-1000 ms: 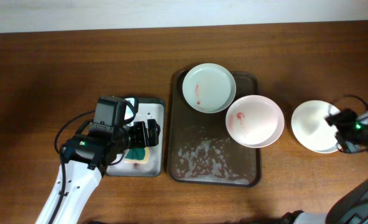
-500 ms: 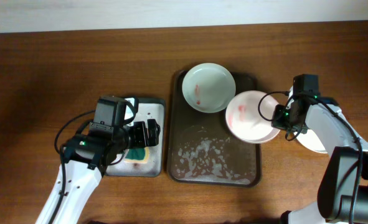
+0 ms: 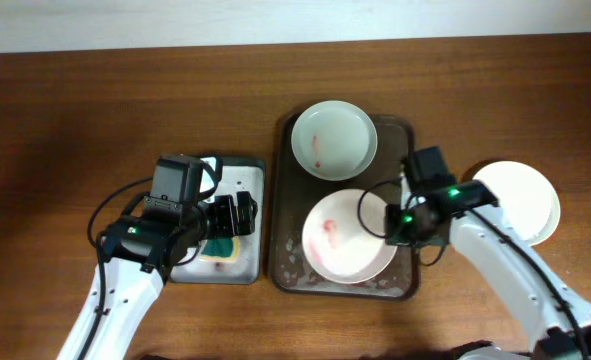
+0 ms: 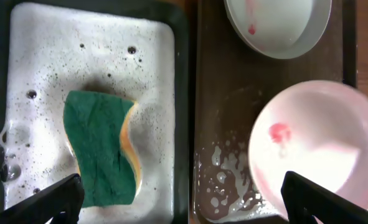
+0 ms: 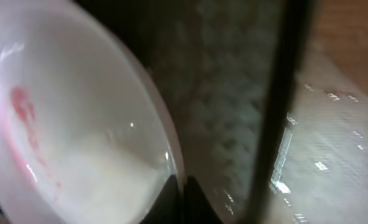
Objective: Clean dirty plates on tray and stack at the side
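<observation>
Right claw point(image 3: 396, 222) grips the pink plate point(image 3: 343, 240) by its rim over the tray point(image 3: 287, 210); left claw point(image 3: 234, 215) gapes above the sponge point(image 4: 103, 148).

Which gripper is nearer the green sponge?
Left. The left gripper hangs right over the sponge; the right gripper holds the pink plate on the big tray, farther off.

The tray point(image 3: 285, 215) is dark brown with rounded corners and a raised rim, and soapy foam is scattered over its near floor. A greenish white plate point(image 3: 335, 140) lies flat at its far end, with a small red smear left of centre. A pink plate point(image 3: 347, 236) with a red smear covers the near half, its right rim pinched by the right gripper point(image 3: 390, 225). A third plate point(image 3: 525, 205), white and unmarked, sits on the table well right of the tray
</observation>
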Motion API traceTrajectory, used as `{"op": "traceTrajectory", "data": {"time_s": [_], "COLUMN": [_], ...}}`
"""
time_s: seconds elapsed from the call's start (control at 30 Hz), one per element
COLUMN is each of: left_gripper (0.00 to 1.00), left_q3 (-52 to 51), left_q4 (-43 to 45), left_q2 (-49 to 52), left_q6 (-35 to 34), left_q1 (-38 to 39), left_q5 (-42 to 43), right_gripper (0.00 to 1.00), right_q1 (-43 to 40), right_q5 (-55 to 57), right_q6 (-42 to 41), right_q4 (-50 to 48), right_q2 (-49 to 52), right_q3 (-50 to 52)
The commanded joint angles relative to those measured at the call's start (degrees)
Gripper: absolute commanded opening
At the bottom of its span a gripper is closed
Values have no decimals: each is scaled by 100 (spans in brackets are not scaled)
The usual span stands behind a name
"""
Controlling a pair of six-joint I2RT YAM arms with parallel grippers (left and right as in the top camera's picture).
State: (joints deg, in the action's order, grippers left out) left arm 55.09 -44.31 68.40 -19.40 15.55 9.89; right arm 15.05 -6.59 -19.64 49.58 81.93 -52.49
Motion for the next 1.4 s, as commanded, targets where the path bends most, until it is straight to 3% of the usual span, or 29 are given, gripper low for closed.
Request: {"op": "traceTrajectory", "data": {"time_s": [0.0,0.07,0.2,0.3,0.33,0.43,0.47,0.53,0.57,0.7,0.77,0.8,0.83,0.9,0.97,1.03,1.1,1.17,1.2,1.27,1.37], "left_gripper": [99,99,100,87,70,59,49,7,0,0,17,36,47,57,58,56,41,36,29,0,0], "left_q3": [101,94,-173,-708,-920,-1010,-1010,-1010,-1010,-621,-192,-24,59,48,-79,-363,-682,-868,-894,-892,-645], "left_q4": [-33,-267,-291,282,616,619,669,774,833,555,90,-76,-138,-136,-28,437,898,1117,1165,1174,994], "left_q2": [-13,2,258,793,1222,1974,2194,2599,2769,2533,2201,2044,1884,1821,1882,2002,2192,2455,2577,2691,2555], "left_q6": [87,87,87,85,50,-221,-221,-219,-219,-153,96,232,284,282,280,280,245,212,214,219,413], "left_q1": [-33,-33,-28,-28,-28,-28,-28,-28,-28,-50,-50,-50,-50,-50,-48,-44,-17,-17,-17,-26,-35], "left_q5": [249,286,-522,-1123,-894,-667,-616,-330,-304,-302,-326,-330,-400,-715,-1106,-1117,-1045,-970,-968,-968,-634], "right_gripper": [34,45,50,50,50,50,50,50,50,49,49,49,49,49,49,49,49,49,49,49,45], "right_q1": [177,184,184,184,184,184,181,184,181,181,181,181,181,181,181,181,181,181,181,181,181], "right_q5": [-35,-120,-400,-420,-417,-415,-417,-417,-417,-415,-376,-372,-372,-372,-372,-352,-330,-330,-328,-328,-4], "right_q6": [-177,144,337,334,334,334,332,332,330,334,332,332,334,334,334,332,334,334,334,334,334], "right_q4": [-295,-188,-79,109,166,291,291,262,254,269,249,251,254,267,267,271,317,367,374,374,369], "right_q2": [39,-245,-1362,-2212,-2354,-2306,-2264,-2144,-2057,-1875,-1878,-1878,-1878,-1878,-1878,-1878,-1878,-1878,-1878,-1875,-1786], "right_q3": [85,-74,-153,-153,-153,-153,-153,-153,-153,-153,-153,-153,-153,-153,-153,-153,-151,-151,-151,-151,-144]}}
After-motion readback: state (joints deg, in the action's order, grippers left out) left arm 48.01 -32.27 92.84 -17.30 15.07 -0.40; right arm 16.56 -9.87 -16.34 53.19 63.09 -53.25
